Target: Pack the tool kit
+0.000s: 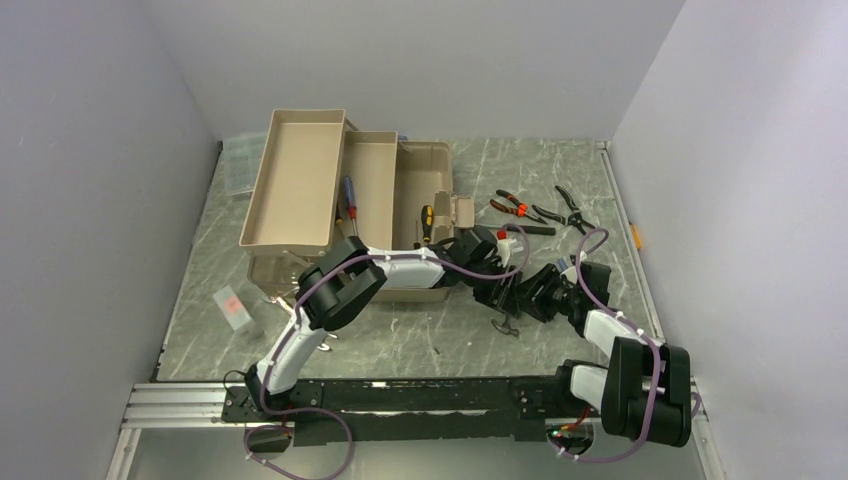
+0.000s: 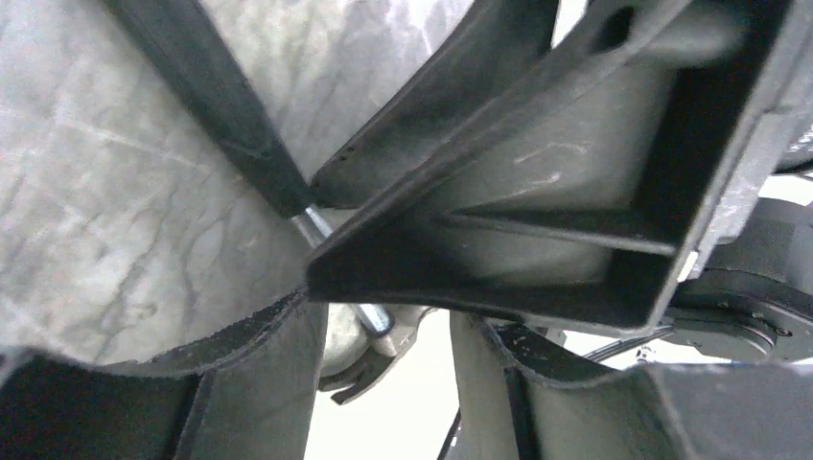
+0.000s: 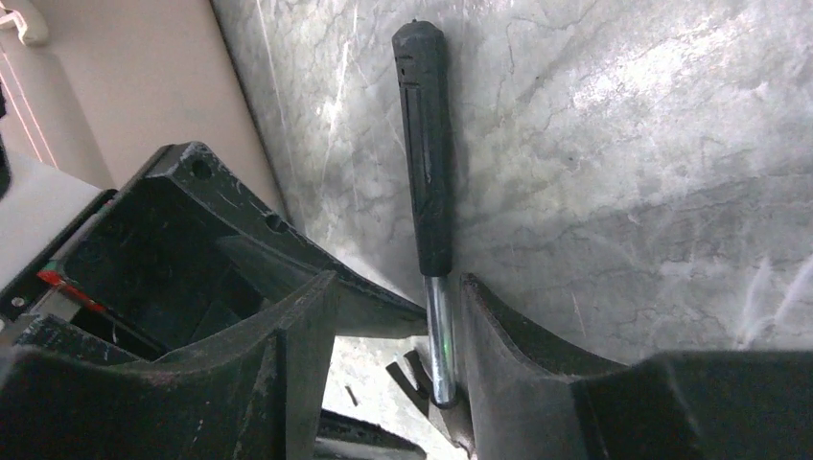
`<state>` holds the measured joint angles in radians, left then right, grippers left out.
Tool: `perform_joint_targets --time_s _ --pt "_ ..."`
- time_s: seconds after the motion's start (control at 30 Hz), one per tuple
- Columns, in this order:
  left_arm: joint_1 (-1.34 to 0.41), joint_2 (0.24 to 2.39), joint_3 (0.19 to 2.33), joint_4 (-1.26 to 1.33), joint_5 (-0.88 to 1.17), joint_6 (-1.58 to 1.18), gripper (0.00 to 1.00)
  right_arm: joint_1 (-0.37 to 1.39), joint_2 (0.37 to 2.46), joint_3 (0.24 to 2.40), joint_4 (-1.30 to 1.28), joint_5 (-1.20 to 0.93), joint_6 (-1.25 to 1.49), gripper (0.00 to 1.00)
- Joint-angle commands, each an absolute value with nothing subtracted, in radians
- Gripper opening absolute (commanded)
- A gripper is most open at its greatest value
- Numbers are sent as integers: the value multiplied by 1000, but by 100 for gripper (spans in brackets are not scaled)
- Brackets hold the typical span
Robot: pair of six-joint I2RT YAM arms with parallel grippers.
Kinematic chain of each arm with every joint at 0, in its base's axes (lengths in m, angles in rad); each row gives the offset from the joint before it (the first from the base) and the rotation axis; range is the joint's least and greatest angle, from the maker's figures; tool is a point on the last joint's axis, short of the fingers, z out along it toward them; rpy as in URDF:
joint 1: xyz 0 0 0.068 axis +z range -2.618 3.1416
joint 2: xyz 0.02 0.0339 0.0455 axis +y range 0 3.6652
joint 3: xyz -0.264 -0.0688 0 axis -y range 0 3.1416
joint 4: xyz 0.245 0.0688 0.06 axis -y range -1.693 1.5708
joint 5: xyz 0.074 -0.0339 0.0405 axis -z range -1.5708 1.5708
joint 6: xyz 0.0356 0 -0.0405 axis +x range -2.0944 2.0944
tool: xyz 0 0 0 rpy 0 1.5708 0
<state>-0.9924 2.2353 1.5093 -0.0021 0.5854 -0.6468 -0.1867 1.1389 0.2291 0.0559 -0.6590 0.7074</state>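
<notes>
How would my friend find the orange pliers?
Find the big tan toolbox at the back of the table, then look just right of it. The pliers nearest the box have orange on their handles; the dark pliers beside them have none.

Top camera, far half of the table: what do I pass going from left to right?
clear organiser box → toolbox → orange-handled pliers → black pliers
</notes>
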Motion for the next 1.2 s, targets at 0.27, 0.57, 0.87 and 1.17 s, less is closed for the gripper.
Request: perform_joint_targets --time_s 0.27,0.57,0.87,1.17 --pt "-982 2306 1525 67 637 -704 55 -188 1198 208 98 -738 756 51" --pt "-962 2308 1484 111 581 -740 51 -188 1108 236 -86 -667 751 43" --pt "-946 2301 1463 133 540 -760 52 -188 1045 222 -135 -664 809 37" --pt "-934 2328 1499 156 539 -775 52 -188 1029 207 -129 -698 841 34"
